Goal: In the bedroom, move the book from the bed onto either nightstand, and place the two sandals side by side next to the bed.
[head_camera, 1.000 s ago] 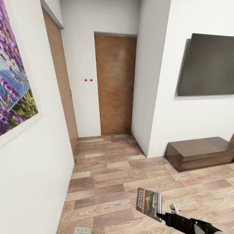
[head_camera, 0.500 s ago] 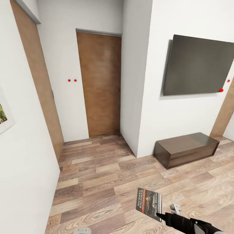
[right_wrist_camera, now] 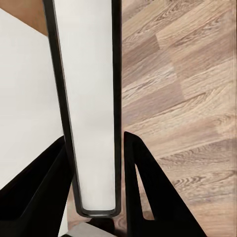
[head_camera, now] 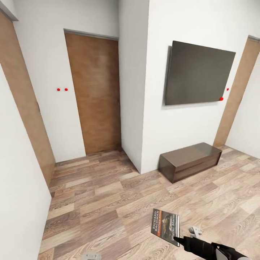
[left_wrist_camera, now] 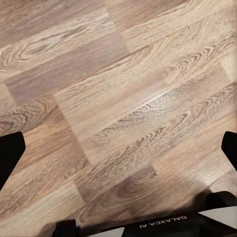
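We see from the head view a white-walled corner of the room with wood-plank floor (head_camera: 108,195). A brown door (head_camera: 94,92) stands shut in a recess, two small red dots (head_camera: 61,89) on the wall just beside it. A dark flat screen (head_camera: 198,74) hangs on the wall, with a low dark brown cabinet (head_camera: 190,160) on the floor below it, against the wall. A second brown door panel (head_camera: 236,90) shows at the far side of the screen.

We note the right gripper (head_camera: 179,239) low in the head view, its black arm reaching in from the corner. It is clamped on the book (head_camera: 165,226), which it holds above the floor, cover facing the camera, white "RICHARD BACHMAN" lettering running sideways along the spine edge. In the right wrist view the book (right_wrist_camera: 88,103) appears edge-on as a pale page block bordered in dark, seated between the two black fingers (right_wrist_camera: 148,197), which press on either side of it. The floor runs beneath.

We see the left gripper (left_wrist_camera: 118,148) in its wrist view, hanging over bare plank floor (left_wrist_camera: 113,98). Its dark fingertips (left_wrist_camera: 10,153) sit far apart at opposite edges, nothing between them: spread wide. A pale part of the left arm (head_camera: 91,256) peeks in at the bottom edge of the head view.
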Tool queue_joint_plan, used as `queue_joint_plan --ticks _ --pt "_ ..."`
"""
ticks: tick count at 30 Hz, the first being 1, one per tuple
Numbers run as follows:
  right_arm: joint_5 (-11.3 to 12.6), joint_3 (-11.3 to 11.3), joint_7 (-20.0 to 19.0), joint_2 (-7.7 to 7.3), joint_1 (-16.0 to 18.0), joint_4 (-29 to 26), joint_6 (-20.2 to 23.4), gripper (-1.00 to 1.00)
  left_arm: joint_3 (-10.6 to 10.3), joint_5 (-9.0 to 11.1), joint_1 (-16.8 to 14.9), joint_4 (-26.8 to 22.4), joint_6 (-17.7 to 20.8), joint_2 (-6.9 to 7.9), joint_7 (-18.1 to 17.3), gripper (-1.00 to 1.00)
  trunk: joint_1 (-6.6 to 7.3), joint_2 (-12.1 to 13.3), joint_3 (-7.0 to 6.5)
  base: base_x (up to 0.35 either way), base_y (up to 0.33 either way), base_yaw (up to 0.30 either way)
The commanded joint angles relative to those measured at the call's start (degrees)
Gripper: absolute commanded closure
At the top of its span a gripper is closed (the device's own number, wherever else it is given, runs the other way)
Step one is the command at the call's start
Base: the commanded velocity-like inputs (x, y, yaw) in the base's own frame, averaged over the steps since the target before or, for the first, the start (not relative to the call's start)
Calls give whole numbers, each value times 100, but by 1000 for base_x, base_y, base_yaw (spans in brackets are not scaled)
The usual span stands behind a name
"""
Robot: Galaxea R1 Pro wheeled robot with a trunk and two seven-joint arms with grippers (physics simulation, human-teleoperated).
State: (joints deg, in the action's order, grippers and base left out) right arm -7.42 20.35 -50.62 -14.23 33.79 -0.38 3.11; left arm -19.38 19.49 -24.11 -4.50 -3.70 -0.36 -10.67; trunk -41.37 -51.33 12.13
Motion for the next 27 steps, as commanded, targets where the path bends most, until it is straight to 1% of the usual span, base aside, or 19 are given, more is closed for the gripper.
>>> queue_joint_plan --ticks 1,9,17,27 --pt "-40 83 -18 -1 3 -6 32 100 -48 55 -6 10 -25 1 -14 -100 -1 -6 8 0 0 -255" --pt "-40 84 -17 -1 5 -6 32 100 -48 55 -6 10 -26 -1 -14 -100 -1 -6 8 6 0 -254" --pt "-40 84 -17 -1 5 -6 32 100 -48 55 -6 10 -26 0 -14 -100 -1 -6 8 191 0 -254" --pt "-40 83 -18 -1 5 -6 32 100 -48 54 -6 10 -27 1 -14 -100 -1 -6 8 14 0 -253"
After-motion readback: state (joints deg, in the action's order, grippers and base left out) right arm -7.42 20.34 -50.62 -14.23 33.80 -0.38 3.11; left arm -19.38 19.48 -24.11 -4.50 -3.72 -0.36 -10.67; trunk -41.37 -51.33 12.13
